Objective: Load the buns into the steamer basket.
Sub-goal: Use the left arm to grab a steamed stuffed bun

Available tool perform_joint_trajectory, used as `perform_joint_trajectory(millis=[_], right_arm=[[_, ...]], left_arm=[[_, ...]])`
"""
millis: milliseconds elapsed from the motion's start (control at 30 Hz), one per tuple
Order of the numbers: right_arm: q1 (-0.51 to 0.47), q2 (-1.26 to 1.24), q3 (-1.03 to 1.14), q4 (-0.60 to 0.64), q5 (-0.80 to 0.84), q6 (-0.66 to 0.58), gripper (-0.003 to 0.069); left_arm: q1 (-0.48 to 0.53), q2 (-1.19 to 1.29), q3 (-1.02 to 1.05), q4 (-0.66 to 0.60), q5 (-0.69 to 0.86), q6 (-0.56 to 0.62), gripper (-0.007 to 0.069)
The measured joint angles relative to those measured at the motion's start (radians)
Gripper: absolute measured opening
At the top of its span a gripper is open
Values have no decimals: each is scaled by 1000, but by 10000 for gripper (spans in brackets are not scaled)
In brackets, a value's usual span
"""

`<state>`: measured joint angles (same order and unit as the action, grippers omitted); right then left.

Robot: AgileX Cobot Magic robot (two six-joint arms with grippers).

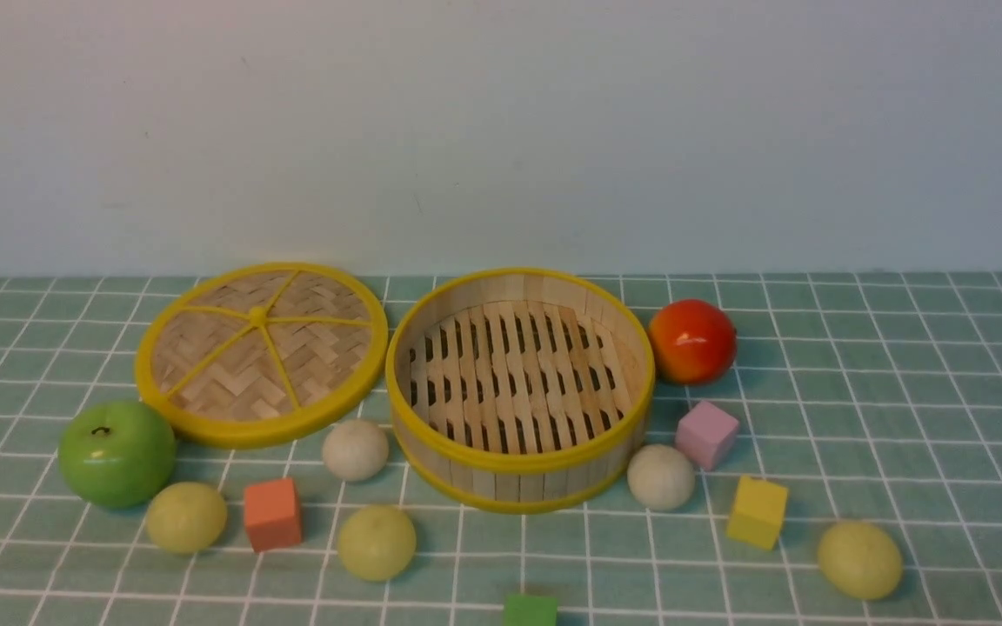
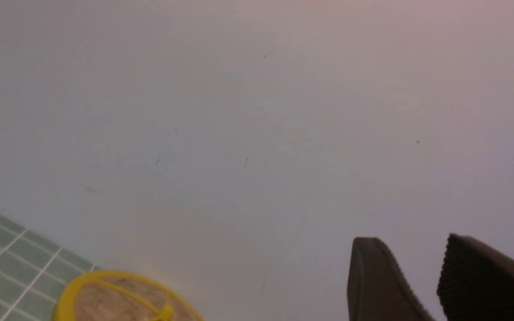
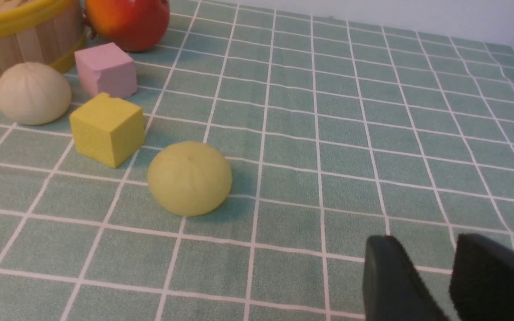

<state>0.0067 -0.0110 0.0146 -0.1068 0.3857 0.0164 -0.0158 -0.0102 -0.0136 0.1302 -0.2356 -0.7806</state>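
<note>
The basket stands upright on the counter with its slatted floor bare; all five buns lie outside it. One white bun sits just beside the basket's front left wall, and the other white bun just beside its front right. A yellow-green bun lies in front of the basket toward the left, a second yellow-green bun farther left, and a third yellow-green bun well apart to the front right.

The lid lies flat just left of the basket. The apple is farther left, at the lid's front edge. The red fruit sits just beside the basket's back right. A pink cube is right of the basket, a yellow cube beyond it to the front right, an orange cube front left, and a green cube straight in front.

The left gripper faces the wall beyond the lid, jaws apart and empty. The right gripper hovers over the counter right of the basket, jaws apart and empty.
</note>
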Motion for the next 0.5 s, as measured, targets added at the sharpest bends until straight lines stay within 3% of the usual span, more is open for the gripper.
perform_joint_trajectory(millis=[233,500], right_arm=[[0,0,0,0,0,0,238],[0,0,0,0,0,0,238]], left_arm=[[0,156,-269,36,144,0,239],[0,507,-512,43,598,1,239]])
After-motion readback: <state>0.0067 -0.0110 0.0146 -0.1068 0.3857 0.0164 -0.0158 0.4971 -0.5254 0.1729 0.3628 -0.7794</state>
